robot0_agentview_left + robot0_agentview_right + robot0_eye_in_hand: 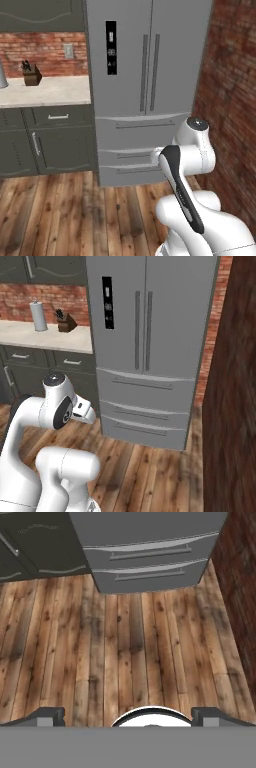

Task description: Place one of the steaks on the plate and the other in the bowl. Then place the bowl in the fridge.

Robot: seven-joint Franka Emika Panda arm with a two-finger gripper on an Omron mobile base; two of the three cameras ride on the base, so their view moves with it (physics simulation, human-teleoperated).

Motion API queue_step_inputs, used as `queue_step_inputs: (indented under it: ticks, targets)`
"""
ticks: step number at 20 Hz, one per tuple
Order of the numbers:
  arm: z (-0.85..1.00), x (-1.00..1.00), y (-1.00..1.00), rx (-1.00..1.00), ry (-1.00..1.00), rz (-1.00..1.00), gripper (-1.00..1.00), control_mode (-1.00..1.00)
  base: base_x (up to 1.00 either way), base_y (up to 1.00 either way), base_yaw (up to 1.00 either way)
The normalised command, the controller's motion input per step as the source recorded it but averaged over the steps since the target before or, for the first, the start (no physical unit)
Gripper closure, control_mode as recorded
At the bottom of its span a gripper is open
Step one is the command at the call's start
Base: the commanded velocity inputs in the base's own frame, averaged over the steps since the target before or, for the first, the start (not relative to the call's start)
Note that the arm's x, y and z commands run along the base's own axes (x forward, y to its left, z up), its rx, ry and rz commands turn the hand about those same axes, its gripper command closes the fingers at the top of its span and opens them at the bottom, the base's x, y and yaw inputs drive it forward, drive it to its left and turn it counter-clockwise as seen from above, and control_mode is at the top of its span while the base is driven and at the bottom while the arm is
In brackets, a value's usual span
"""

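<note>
Directly ahead of you stands the fridge (145,75), doors and drawers shut, at the counter's (47,92) right end. Gripper (128,716) spread wide, empty, above wood floor (125,657).

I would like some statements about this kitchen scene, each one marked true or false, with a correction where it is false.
1. Both upper doors of the tall grey metallic fridge are shut. True.
2. A dark reddish-brown bowl stands on the pale stone counter. False: the counter carries a brown wooden knife block and a white paper towel roll.
3. The gripper holds a steak. False: its fingertips stand wide apart with nothing between them, over the brown wooden plank floor.
4. The black display panel sits on the fridge's left door. True.
5. One lower fridge drawer is pulled out. False: both drawers are closed.
</note>
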Motion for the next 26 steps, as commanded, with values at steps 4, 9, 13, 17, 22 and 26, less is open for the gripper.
queue_step_inputs:
  ticks: [4,9,13,17,22,26]
  targets:
    - [0.00,0.00,0.00,0.00,0.00,0.00,-1.00,1.00,0.50,-0.09,-0.09]
    - [0.00,0.00,0.00,0.00,0.00,0.00,-1.00,1.00,0.51,-0.17,-0.08]
    - [0.00,0.00,0.00,0.00,0.00,0.00,-1.00,1.00,0.54,-0.12,-0.07]
    - [0.00,0.00,0.00,0.00,0.00,0.00,-1.00,1.00,0.57,-0.03,-0.04]
    - [0.00,0.00,0.00,0.00,0.00,0.00,-1.00,1.00,0.48,-0.01,-0.03]
    - [0.00,0.00,0.00,0.00,0.00,0.00,-1.00,1.00,0.48,0.00,-0.04]
